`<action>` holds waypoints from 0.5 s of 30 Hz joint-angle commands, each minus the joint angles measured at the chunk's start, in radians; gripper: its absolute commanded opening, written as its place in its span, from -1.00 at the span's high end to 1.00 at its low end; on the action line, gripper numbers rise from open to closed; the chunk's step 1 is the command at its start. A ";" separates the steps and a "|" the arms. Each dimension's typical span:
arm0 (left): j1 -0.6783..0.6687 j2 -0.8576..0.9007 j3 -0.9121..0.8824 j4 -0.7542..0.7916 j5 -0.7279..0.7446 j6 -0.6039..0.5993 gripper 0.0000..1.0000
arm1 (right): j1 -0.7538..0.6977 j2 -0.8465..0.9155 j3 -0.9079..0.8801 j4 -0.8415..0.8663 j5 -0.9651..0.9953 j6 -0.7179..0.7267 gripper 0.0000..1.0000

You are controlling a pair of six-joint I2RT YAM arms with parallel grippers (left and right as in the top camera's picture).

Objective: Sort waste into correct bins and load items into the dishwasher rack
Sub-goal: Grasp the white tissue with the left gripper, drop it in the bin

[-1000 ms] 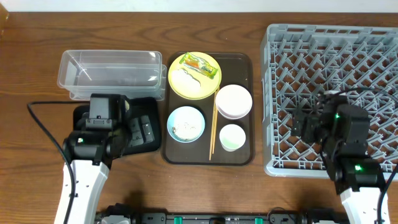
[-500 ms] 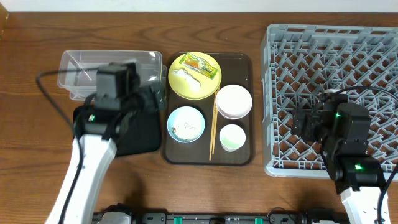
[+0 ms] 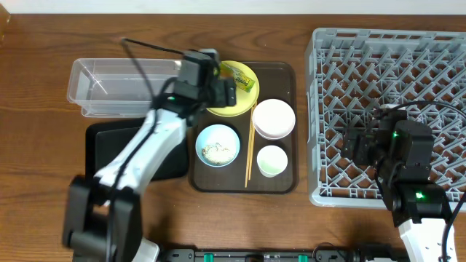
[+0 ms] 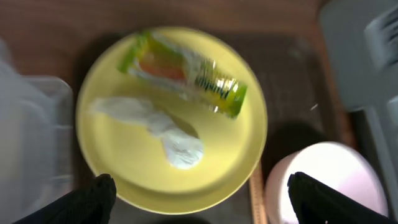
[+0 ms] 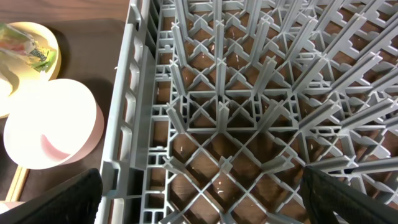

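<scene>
Dark wood table (image 3: 36,73) is filling most of the overhead view; a white strip beyond its far edge is showing. Far L, the clear tub (image 3: 109,84) is sitting w/ the black tray (image 3: 109,142) just below it, touching or overlapping, can't tell which. The L arm is crossing the tray's right part and hiding it.

The left gripper (image 3: 224,92) is hovering over the yellow plate (image 3: 237,108), fingers spread wide per wrist cam, holding nothing. It is covering the plate's left side from above. The wrapper (image 4: 186,74) is lying on the plate's far half next to a crumpled white scrap (image 4: 155,127). The wrist pic is blurry and the print is unreadable.

On the brown serving tray (image 3: 280,185) the blue bowl (image 3: 218,144) is holding the rice scraps (image 3: 212,151). The chopsticks (image 3: 249,156) are lying beside it, then the pinkish-white bowl (image 3: 274,118) and white cup (image 3: 271,161).

At R, the rack (image 3: 408,65) is running off-frame. The right gripper (image 3: 358,145) is hanging over its left part, jaws wide, empty.

Vs 1 s ago: the L arm has been swinging from over the black tray to the plate, leaving more of the tray showing. The R arm is staying put.
</scene>
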State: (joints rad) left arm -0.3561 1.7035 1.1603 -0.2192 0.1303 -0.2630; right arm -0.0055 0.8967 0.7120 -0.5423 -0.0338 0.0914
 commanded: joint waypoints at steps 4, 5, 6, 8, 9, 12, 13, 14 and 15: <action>-0.022 0.139 0.017 0.063 -0.049 -0.005 -0.78 | -0.008 0.000 0.024 -0.001 -0.001 0.008 -0.98; -0.022 0.152 0.017 0.073 -0.049 -0.005 -0.76 | -0.008 0.000 0.024 -0.001 -0.001 0.008 -0.99; -0.022 0.168 0.017 0.085 -0.049 -0.005 -0.74 | -0.008 0.000 0.024 -0.001 -0.001 0.008 -0.98; -0.022 0.192 0.017 0.109 -0.049 -0.005 -0.73 | -0.008 0.000 0.024 -0.001 -0.001 0.008 -0.98; -0.022 0.203 0.017 0.122 -0.049 -0.005 -0.74 | -0.008 0.000 0.024 -0.001 -0.001 0.009 -0.98; -0.022 0.237 0.017 0.158 -0.049 -0.005 -0.72 | -0.008 0.000 0.024 -0.004 -0.001 0.009 -0.99; -0.022 0.245 0.017 0.164 -0.049 -0.005 -0.71 | -0.008 0.000 0.024 -0.005 -0.001 0.009 -0.99; -0.023 0.255 0.017 0.172 -0.049 -0.005 -0.70 | -0.008 0.000 0.024 -0.006 -0.001 0.009 -0.99; -0.023 0.262 0.017 0.177 -0.049 -0.005 -0.70 | -0.008 0.000 0.024 -0.007 -0.001 0.009 -0.99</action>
State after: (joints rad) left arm -0.3767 1.9381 1.1603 -0.0540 0.0975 -0.2653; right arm -0.0055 0.8967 0.7124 -0.5468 -0.0338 0.0914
